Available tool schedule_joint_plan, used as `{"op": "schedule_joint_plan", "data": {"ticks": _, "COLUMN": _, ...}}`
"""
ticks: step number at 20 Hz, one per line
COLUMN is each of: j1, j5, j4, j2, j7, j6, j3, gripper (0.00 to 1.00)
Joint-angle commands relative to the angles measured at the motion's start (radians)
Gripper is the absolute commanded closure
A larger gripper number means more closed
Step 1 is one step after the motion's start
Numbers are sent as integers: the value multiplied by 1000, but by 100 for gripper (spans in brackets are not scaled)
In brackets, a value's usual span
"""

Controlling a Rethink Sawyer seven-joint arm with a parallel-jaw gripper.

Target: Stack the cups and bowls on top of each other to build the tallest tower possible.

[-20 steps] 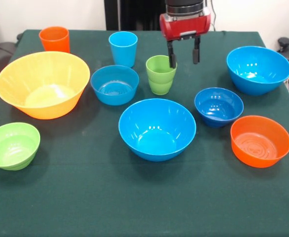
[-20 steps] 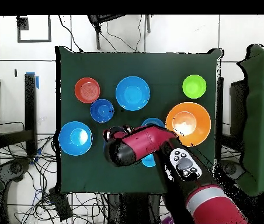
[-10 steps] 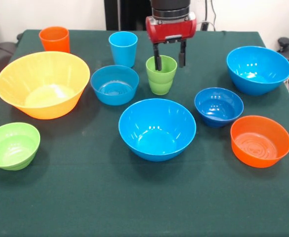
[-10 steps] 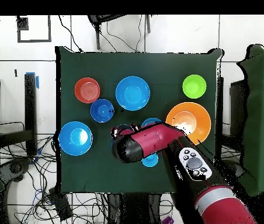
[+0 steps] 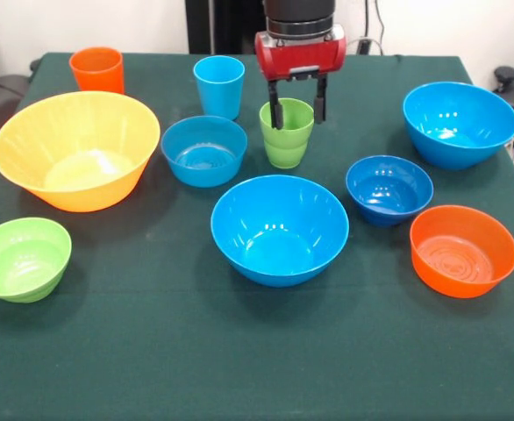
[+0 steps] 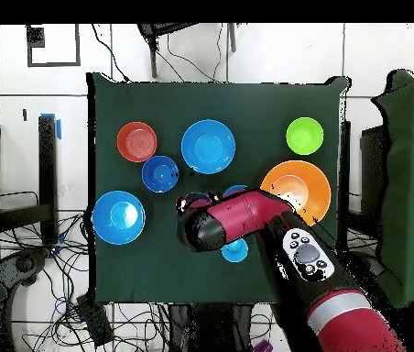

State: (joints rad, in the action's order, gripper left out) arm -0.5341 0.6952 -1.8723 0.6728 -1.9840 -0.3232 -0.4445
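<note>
Front view, left to right: lime green bowl (image 5: 22, 258), yellow-orange bowl (image 5: 75, 150), orange cup (image 5: 96, 69), light blue bowl (image 5: 203, 151), light blue cup (image 5: 219, 86), bright blue bowl (image 5: 279, 229). Centre: gripper (image 5: 296, 107), fingers apart, straddling lime green cup (image 5: 286, 140) rim. Rightward: dark blue bowl (image 5: 389, 189), orange bowl (image 5: 463, 251). No tower; all apart on green table (image 5: 239, 351).

dark green table (image 5: 152, 368) carries everything. lime green cup (image 5: 286, 133) directly under the claw (image 5: 296, 103); light blue cup (image 5: 218, 86) and medium light blue bowl (image 5: 204, 150) just beside it; other bowls spread around, none stacked.
</note>
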Motion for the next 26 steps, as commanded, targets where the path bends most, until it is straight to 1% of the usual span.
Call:
{"op": "schedule_joint_plan", "data": {"ticks": 1, "j1": -9, "j5": 88, "j4": 62, "j2": -76, "j7": 188, "j6": -93, "j3": -61, "gripper": 0}}
{"op": "schedule_joint_plan", "data": {"ticks": 4, "j1": -10, "j5": 91, "j4": 66, "j2": -112, "j7": 173, "j6": -72, "j3": -62, "gripper": 0}}
{"op": "schedule_joint_plan", "data": {"ticks": 8, "j1": 17, "j5": 107, "j4": 101, "j2": -183, "j7": 120, "j6": -19, "j3": -36, "gripper": 0}}
{"op": "schedule_joint_plan", "data": {"ticks": 11, "j1": 20, "j5": 111, "j4": 102, "j2": -194, "j7": 112, "j6": -11, "j3": -34, "gripper": 0}}
{"op": "schedule_joint_plan", "data": {"ticks": 16, "j1": -8, "j5": 106, "j4": 45, "j2": -147, "j7": 125, "j6": -28, "j3": -55, "gripper": 0}}
{"op": "schedule_joint_plan", "data": {"ticks": 19, "j1": -19, "j5": 89, "j4": 15, "j2": -101, "j7": 136, "j6": -51, "j3": -72, "gripper": 0}}
{"op": "schedule_joint_plan", "data": {"ticks": 21, "j1": -25, "j5": 65, "j4": -16, "j2": -43, "j7": 145, "j6": -78, "j3": -89, "gripper": 0}}
{"op": "schedule_joint_plan", "data": {"ticks": 22, "j1": -28, "j5": 48, "j4": -37, "j2": -3, "j7": 156, "j6": -100, "j3": -102, "gripper": 0}}
{"op": "schedule_joint_plan", "data": {"ticks": 24, "j1": -40, "j5": 19, "j4": -54, "j2": 48, "j7": 186, "j6": -146, "j3": -126, "gripper": 0}}
{"op": "schedule_joint_plan", "data": {"ticks": 26, "j1": -44, "j5": 7, "j4": -65, "j2": 75, "j7": 193, "j6": -168, "j3": -136, "gripper": 0}}
